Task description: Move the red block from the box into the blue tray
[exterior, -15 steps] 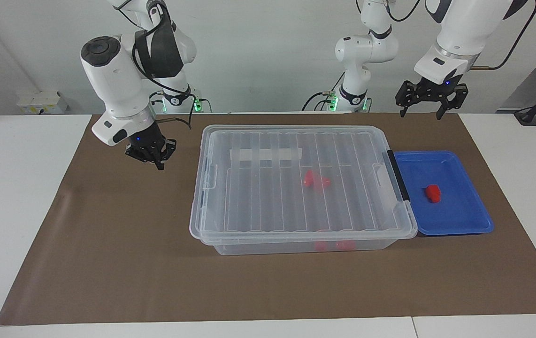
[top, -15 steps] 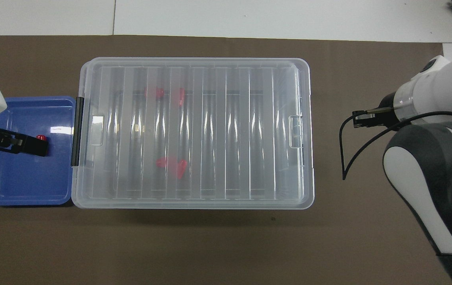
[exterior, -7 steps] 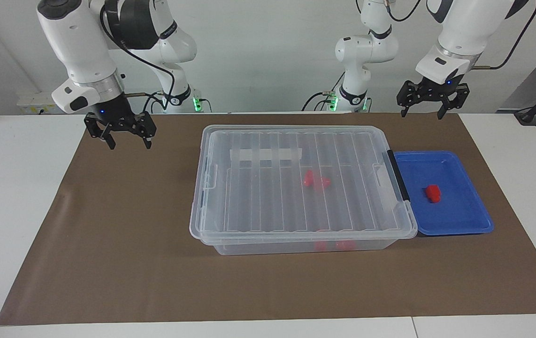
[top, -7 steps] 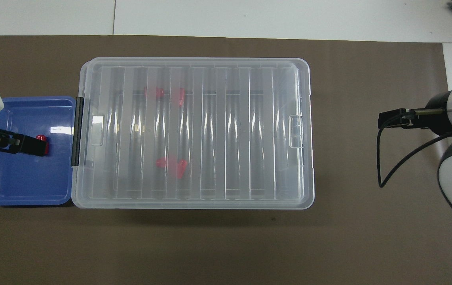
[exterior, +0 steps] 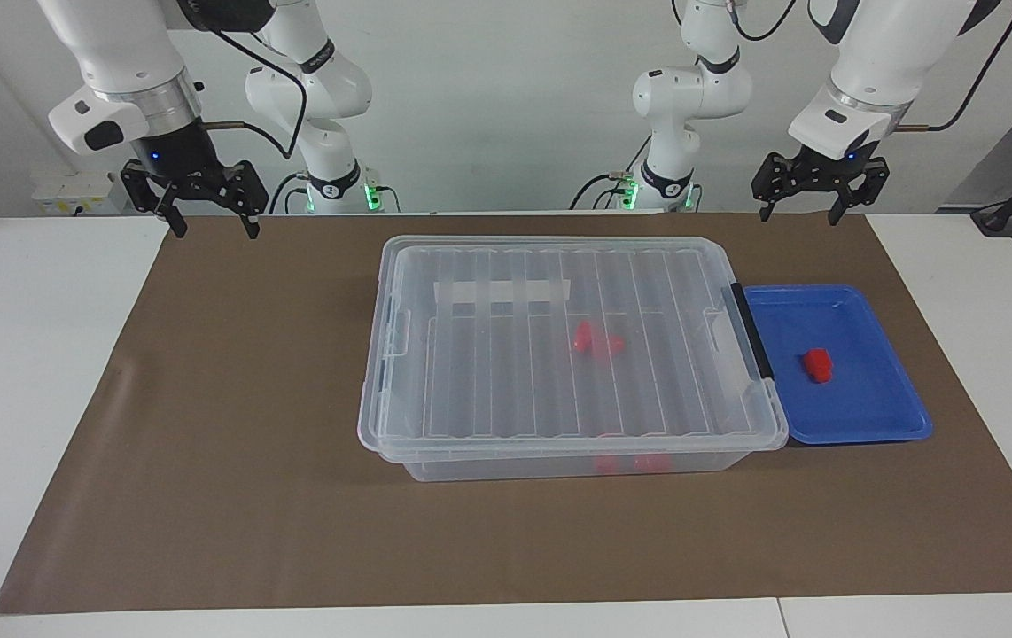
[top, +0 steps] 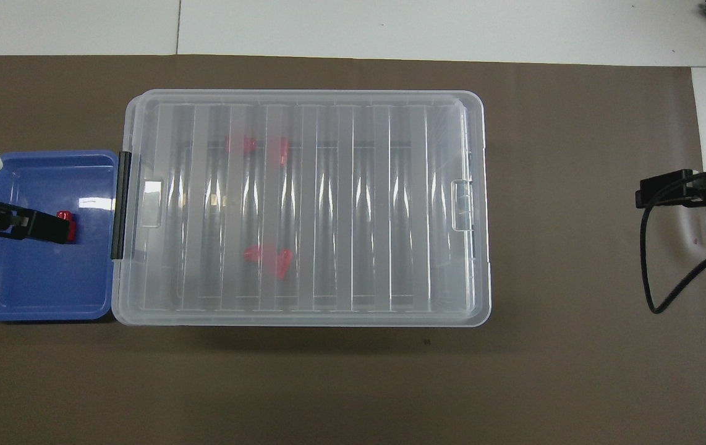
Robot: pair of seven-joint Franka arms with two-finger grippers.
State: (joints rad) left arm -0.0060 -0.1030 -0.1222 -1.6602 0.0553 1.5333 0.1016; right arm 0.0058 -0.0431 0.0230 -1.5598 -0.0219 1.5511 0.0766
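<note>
1. Red plastic, hard and glossy: the block (exterior: 817, 364) lies in the tray (exterior: 869, 430), near its middle, apart from every rim. By the look of things the task is done.
2. The tray sits on the mat (exterior: 205, 461) touching the box (exterior: 470, 465) at the clip (exterior: 752, 330) end, toward the left arm's end of the bench (exterior: 27, 372).
3. The box is lidded; the ribbed lid (exterior: 506, 354) shows more red pieces (exterior: 596, 340) inside, two near the box's middle and two (exterior: 626, 462) by the wall farthest from the robots.
4. Left pincer (exterior: 810, 211) hangs released, fingertips apart, high above the tray, holding nothing. In the overhead view it overlaps the block, yet the facing view shows it well clear.
5. Right pincer (exterior: 207, 223) also hangs released and empty, over the mat's right side, well apart from the box.
6. Handling, as a judgement: the block looks light, stiff and somewhat slippery, unlikely to break. It is small, so a grip across its two flat boxy sides, away from the stub, would likely hold best; a pinch on the stub might twist it loose.
</note>
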